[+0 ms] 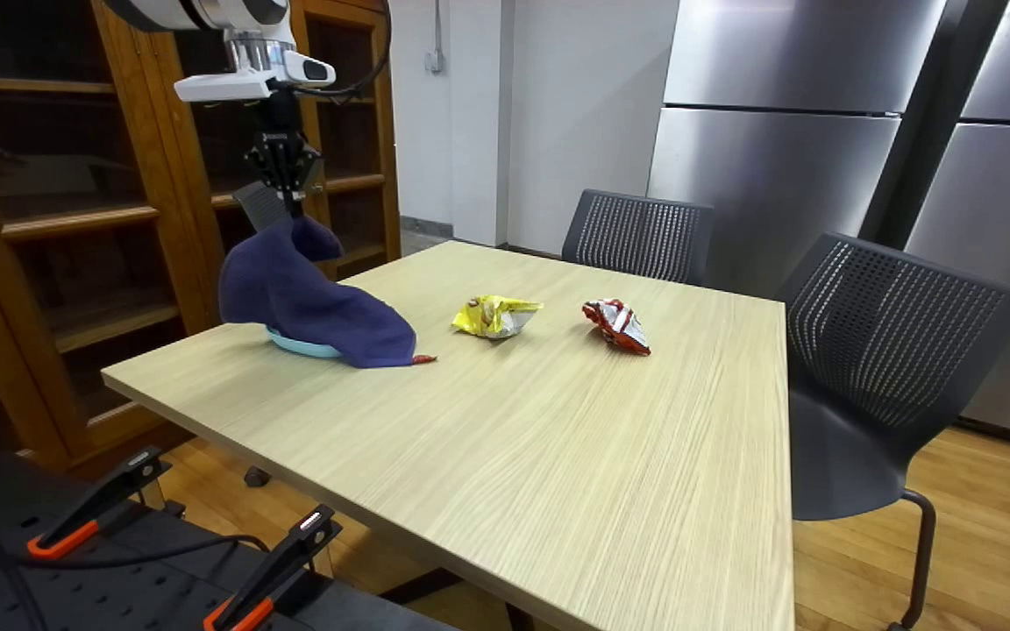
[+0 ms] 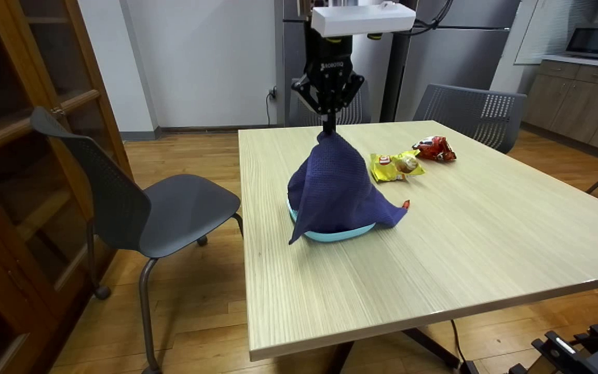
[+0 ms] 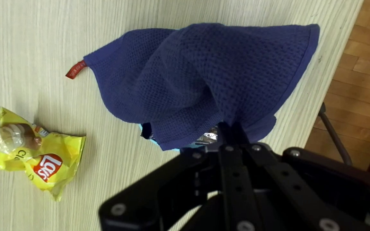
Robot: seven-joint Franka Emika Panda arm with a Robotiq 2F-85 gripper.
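Steel refrigerators (image 1: 785,184) and a wooden cabinet (image 1: 80,221) made up the background. In front of them stood the pale worktop (image 1: 558,473), on which the handled things lay. In an exterior view, a dark chair (image 2: 185,213) stood right beside one edge, something to allow for on that side.

The navy towel (image 2: 335,192) was the thing in hand, raised at its top and slack below. The fingers (image 3: 225,133) stood together with only a pinch of fabric between them, holding it up in a peak. Taking hold therefore looked done; letting go was not, and the lower folds lay draped over a light-blue dish (image 2: 338,236), so the work seemed about midway.

That dish sat on the worktop, mostly covered; its rim looked like the nearest obstruction, since fabric hung across it. Near the towel lay a yellow Lay's bag (image 3: 51,157), and beyond that a red bag (image 2: 435,149), well apart from the fingers. Inside the dish, a bit of silvery wrapping (image 3: 210,136) showed in the wrist view, too hidden to identify. Smallest was a red tag (image 3: 76,69) at one corner of the towel, which appeared to rest on the worktop.
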